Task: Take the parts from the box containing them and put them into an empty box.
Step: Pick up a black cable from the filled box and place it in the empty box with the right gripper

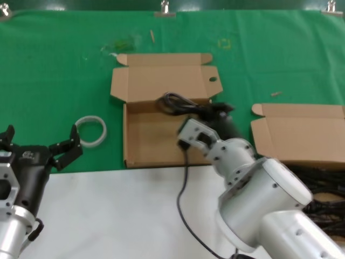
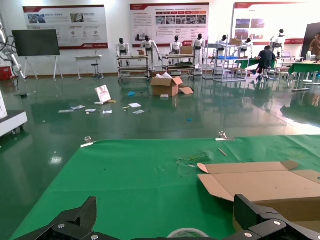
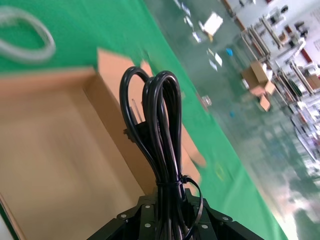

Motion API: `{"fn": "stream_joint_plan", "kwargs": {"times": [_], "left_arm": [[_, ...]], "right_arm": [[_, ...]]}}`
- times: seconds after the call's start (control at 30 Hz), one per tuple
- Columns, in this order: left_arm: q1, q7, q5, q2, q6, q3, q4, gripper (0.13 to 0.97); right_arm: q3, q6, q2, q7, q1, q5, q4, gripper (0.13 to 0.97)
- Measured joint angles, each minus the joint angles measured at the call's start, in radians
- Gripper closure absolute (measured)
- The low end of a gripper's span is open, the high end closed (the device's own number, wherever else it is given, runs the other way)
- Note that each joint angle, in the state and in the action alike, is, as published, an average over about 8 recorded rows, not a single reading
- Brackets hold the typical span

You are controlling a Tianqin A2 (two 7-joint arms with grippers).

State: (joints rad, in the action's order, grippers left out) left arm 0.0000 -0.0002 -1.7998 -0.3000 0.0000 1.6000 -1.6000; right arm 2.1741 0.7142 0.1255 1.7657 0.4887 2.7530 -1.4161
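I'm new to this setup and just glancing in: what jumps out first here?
The right gripper holds a bundled black power cord over the open, empty cardboard box at the centre of the green mat. More black cords fill a second box on the right, and the left gripper waits open beside a white ring.

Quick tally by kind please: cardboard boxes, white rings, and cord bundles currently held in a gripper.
Cardboard boxes: 2, the empty box and the box containing them.
White rings: 1, the white ring.
Cord bundles held: 1, the cord bundle in the right gripper.
Total: 4.
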Motion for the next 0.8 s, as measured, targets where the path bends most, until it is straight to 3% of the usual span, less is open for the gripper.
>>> {"fn": "stream_joint_plan", "kwargs": {"times": [0.4, 0.8], "left_arm": [[0.0, 0.0, 0.0, 0.0, 0.0, 0.0, 0.0, 0.132], [0.0, 0.0, 0.0, 0.0, 0.0, 0.0, 0.0, 0.132]], "right_arm": [[0.255, -0.056, 0.005, -0.28, 0.113, 0.0, 0.08, 0.868], [0.267, -0.036, 0.02, -0.319, 0.1, 0.0, 0.085, 0.868]]}}
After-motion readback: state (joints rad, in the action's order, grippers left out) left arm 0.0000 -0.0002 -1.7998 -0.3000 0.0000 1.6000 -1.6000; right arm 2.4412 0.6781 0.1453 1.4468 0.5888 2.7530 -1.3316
